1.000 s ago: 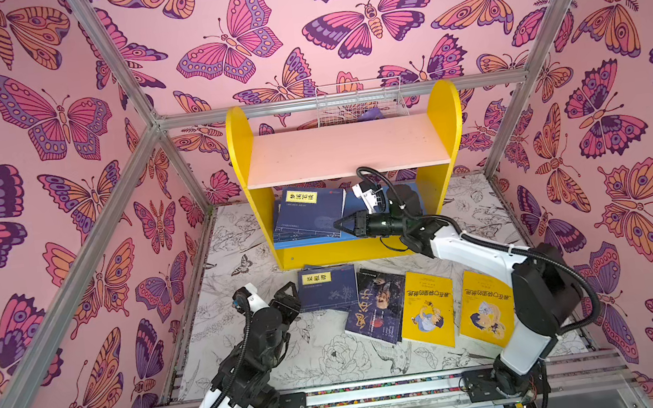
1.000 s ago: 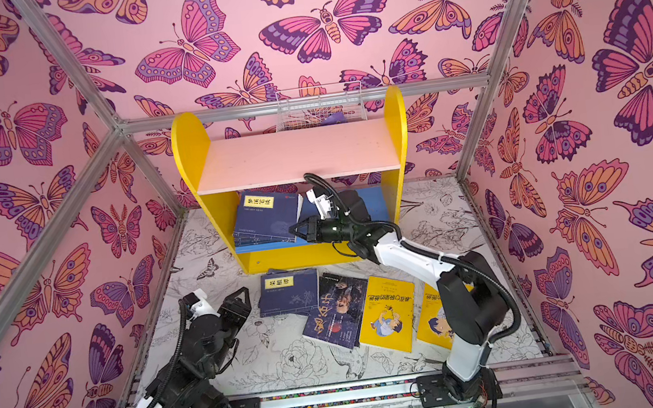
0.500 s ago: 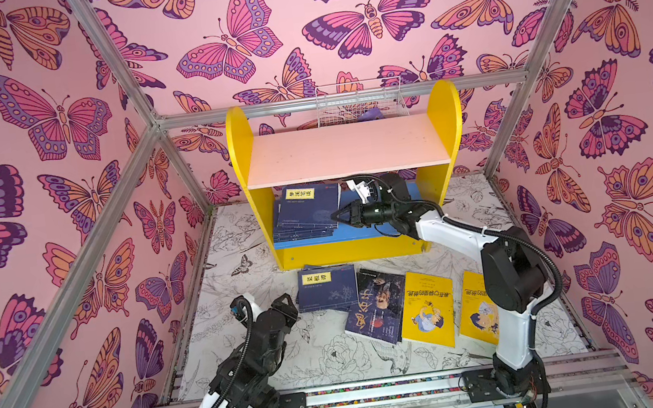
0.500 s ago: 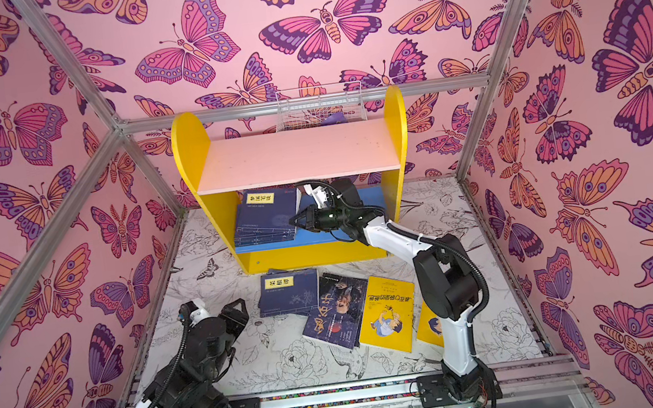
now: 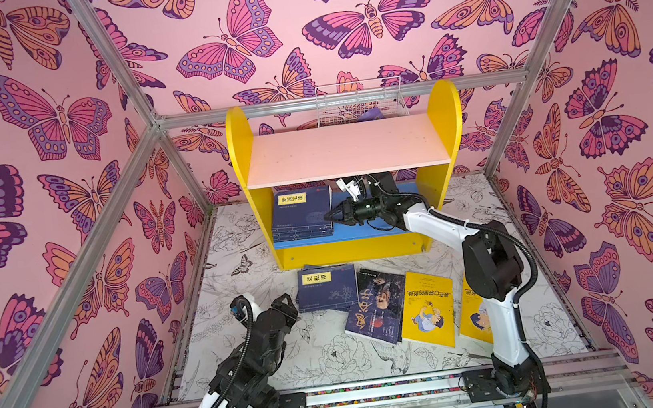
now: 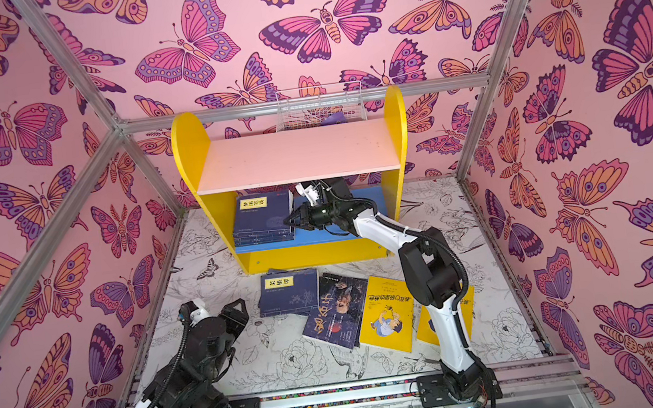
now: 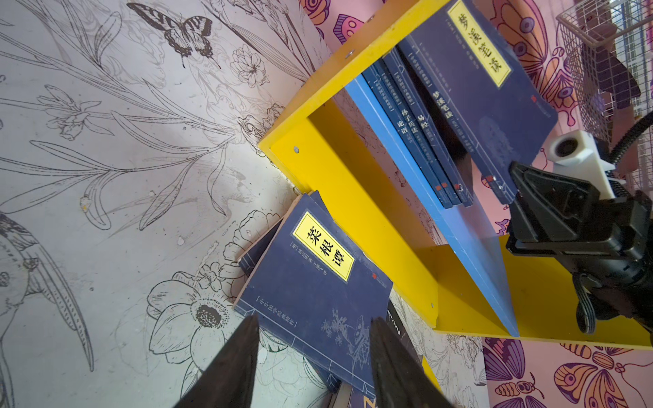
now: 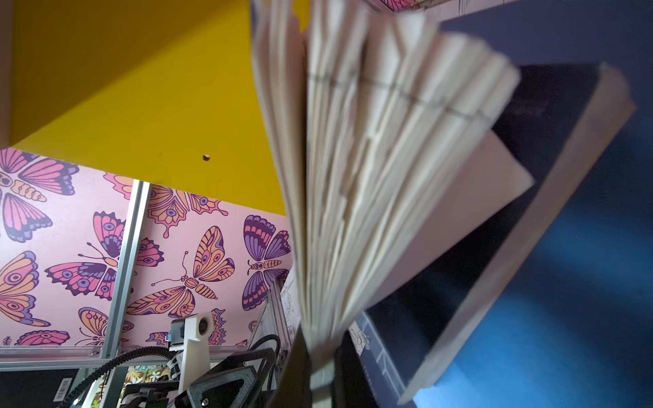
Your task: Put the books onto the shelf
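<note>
Broadly, the shelf (image 5: pixel 241 147) stands at the back of the surface (image 5: pixel 334 363). Its pink upper board is bare, and a stack of navy books (image 5: pixel 303 233) lies flat at the left of the blue lower board (image 5: pixel 361 232). More books lie in front of it on the surface: a navy book (image 5: pixel 328 292), a dark book (image 5: pixel 374 310) just beside it, and two yellow cartoon-cover books (image 5: pixel 429 310).

The right tool (image 5: pixel 330 216) reaches into the lower tier. Its jaws are nearly closed on the free edge of the top navy book (image 7: pixel 487 92), which sits tilted above the stack with its pages fanning. The left tool (image 7: pixel 314 321) hovers about half open to the left of the navy book on the surface, holding nothing.

The pinch looks shallow, so the book may slip or flop open. A careless pull-back could drag the stack off the board.
</note>
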Controlling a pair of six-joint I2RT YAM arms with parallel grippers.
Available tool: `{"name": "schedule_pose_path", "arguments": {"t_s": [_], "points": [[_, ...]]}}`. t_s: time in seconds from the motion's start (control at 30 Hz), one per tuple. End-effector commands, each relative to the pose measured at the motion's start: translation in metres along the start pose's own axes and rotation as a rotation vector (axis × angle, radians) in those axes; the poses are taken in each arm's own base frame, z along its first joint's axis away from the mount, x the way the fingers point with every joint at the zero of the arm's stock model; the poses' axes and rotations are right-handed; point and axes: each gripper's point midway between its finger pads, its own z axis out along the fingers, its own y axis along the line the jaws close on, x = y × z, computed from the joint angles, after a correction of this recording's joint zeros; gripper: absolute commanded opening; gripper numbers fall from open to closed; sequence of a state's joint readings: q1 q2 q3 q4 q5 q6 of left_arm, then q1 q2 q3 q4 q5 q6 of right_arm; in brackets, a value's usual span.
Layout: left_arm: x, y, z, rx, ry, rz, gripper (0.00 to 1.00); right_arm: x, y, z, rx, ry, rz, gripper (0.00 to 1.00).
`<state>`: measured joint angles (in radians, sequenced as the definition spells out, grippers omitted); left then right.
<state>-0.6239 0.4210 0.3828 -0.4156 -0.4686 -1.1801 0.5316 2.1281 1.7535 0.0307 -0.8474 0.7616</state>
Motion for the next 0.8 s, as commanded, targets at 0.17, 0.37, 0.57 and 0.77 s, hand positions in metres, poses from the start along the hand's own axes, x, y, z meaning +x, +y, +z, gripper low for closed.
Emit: {"name": "schedule_pose_path", "arguments": {"t_s": [0.17,0.37,0.57,0.77], "points": [[-0.003,-0.001,-0.003,-0.008,-0.005,0.006,0.53,-0.01,0.012,0.004,-0.048,0.037,-0.028,0.0],[-0.002,0.0,-0.002,-0.013,0.002,0.002,0.53,-0.011,0.008,0.002,-0.008,0.025,-0.024,0.21],[0.0,0.0,-0.002,-0.012,0.01,-0.004,0.53,-0.02,0.003,-0.01,0.117,-0.032,-0.072,0.41],[0.002,0.001,-0.001,-0.013,0.017,-0.014,0.53,-0.026,-0.003,-0.023,0.246,-0.06,-0.111,0.53]]}}
